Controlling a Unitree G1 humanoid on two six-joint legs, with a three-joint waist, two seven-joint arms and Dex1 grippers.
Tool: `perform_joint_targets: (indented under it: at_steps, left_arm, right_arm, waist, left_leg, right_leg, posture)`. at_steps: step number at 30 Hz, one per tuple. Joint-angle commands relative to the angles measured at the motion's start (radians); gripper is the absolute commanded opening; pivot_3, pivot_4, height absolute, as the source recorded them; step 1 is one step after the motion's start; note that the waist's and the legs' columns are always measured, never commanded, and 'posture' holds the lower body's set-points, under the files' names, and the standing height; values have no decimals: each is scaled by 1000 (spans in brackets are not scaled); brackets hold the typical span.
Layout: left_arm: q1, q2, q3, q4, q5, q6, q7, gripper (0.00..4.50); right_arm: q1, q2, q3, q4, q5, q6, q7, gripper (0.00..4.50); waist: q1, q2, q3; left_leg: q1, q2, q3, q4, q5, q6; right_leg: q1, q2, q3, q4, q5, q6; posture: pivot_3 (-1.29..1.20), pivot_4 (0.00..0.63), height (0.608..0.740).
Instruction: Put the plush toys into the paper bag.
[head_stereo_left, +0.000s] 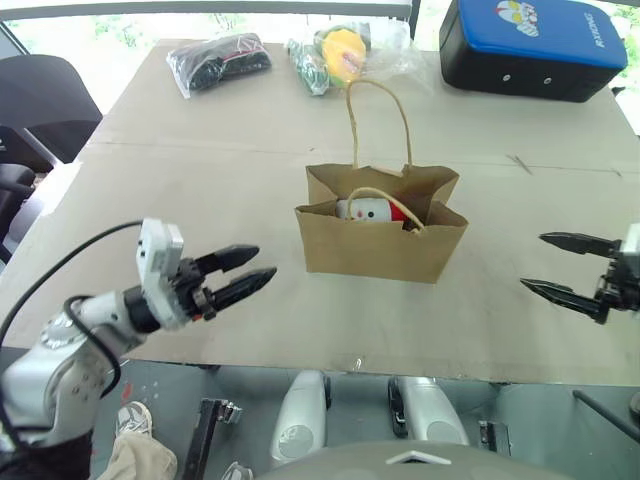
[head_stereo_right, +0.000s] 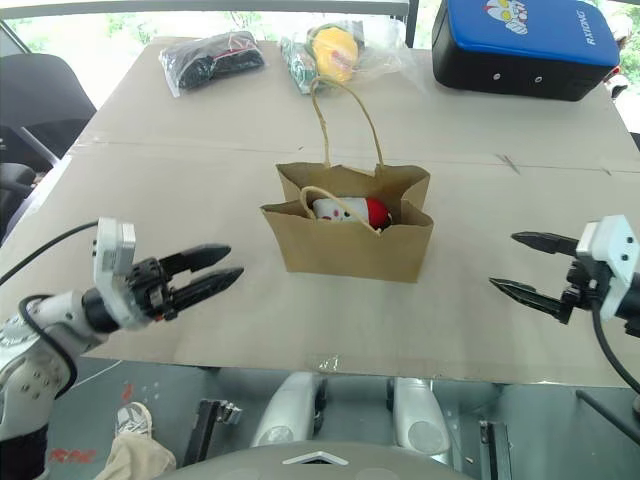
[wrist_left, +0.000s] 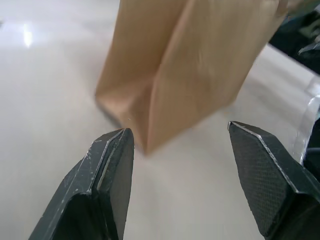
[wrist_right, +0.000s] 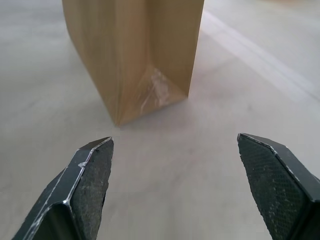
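Bagging looks nearly finished: the white chicken lies inside the upright paper bag mid-surface. Left gripper and right gripper flank it, jaws spread and empty. The drumstick toy's whereabouts cannot be told; checking comes next.

The left gripper has two black fingers with tapered, faceted tips — their inner pads carry a fine cross-hatched texture, and the edges look scuffed to bare metal. Behind them sits a black knuckle block, with a white boxy camera housing mounted just above it. The forearm is silver-grey with rounded joint shells, and a black cable loops along it from behind the housing. The right gripper has the same black pointed fingers and a white housing behind — a black cable trails below it.
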Motion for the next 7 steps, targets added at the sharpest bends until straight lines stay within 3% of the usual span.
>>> perform_joint_targets:
  at_steps: [1,7]
  left_arm:
    - [90,21,110,-17,-3,-38,-42,3289]
    - [128,42,137,16,-6,-58,-73,3289]
  right_arm:
    - [53,-21,-105,31,-16,-26,45,3835]
    - [109,-14,-172,61,-30,-41,66,3835]
  waist:
    - [3,0,0]
    - [6,0,-1]
  left_leg:
    - [0,0,0,0,0,0]
    - [0,0,1,1,0,0]
  right_leg:
    - [0,0,0,0,0,0]
    - [0,0,1,-1,-2,-3]
  posture:
    - [0,150,740]
    - [0,150,740]
